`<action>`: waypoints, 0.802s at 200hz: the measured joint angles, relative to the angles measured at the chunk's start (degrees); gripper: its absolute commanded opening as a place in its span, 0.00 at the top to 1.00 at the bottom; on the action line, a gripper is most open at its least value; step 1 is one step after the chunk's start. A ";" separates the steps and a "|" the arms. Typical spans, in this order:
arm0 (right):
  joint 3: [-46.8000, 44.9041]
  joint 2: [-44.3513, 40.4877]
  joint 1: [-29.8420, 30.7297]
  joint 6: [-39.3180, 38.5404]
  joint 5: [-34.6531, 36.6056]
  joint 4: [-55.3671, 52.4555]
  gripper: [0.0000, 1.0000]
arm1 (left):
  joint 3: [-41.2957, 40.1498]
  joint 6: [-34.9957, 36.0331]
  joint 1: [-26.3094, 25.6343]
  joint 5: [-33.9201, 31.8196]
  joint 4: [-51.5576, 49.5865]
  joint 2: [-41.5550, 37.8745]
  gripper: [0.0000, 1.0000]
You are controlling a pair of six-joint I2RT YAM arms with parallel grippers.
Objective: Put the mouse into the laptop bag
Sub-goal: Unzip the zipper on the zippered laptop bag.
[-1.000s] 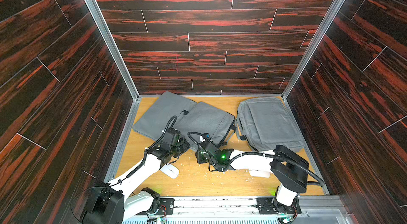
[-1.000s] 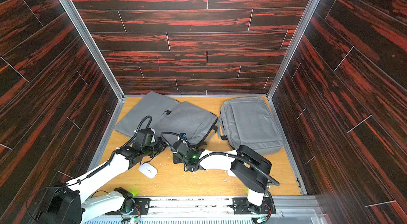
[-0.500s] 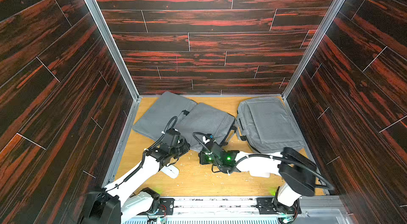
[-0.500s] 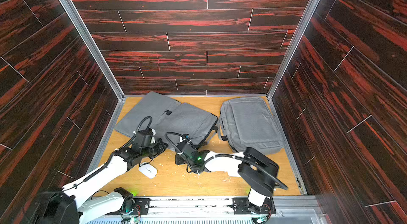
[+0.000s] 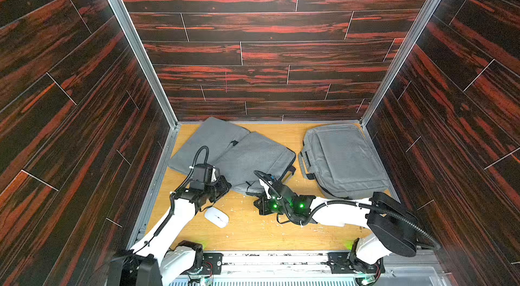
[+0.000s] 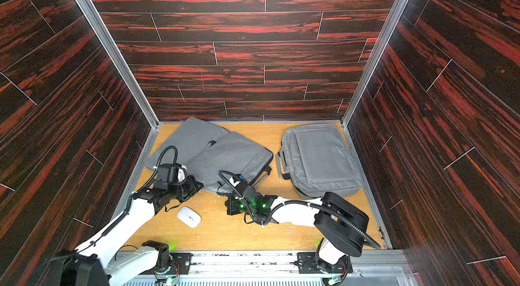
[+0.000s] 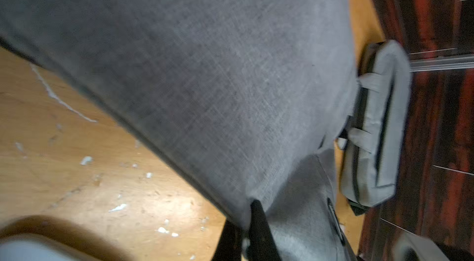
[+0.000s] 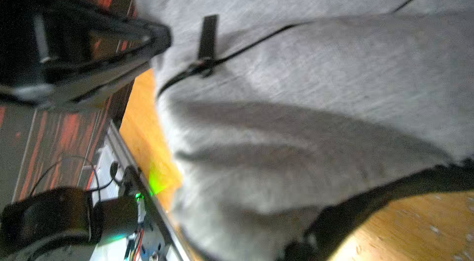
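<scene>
Evidently an opening step, on the wooden table. Toward twelve o'clock, the middle grey laptop bag, pinched along its near hem: at seven o'clock by the left gripper, fingers pressed together on fabric; at five o'clock by the right gripper, jaws closed, seemingly on the dark edging, though blurred. At the table's seven o'clock, untouched on bare wood, the mouse. Next, probably: parting the mouth, then freeing one arm for the mouse.

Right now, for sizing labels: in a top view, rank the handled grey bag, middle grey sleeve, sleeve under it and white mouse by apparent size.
1. handled grey bag
2. middle grey sleeve
3. sleeve under it, partly covered, so unsure
4. white mouse
</scene>
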 measured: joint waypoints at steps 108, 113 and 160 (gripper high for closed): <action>-1.18 4.61 -1.09 -1.14 -4.33 4.20 1.00 | 3.26 3.34 7.28 -1.66 -1.81 7.82 0.98; -0.96 5.22 -1.09 -1.14 -4.48 4.39 1.00 | 3.39 3.48 7.43 -1.57 -1.77 8.55 0.91; 2.93 11.37 -1.55 -0.83 -6.95 3.96 1.00 | 0.96 3.10 10.88 -3.98 1.36 5.79 0.30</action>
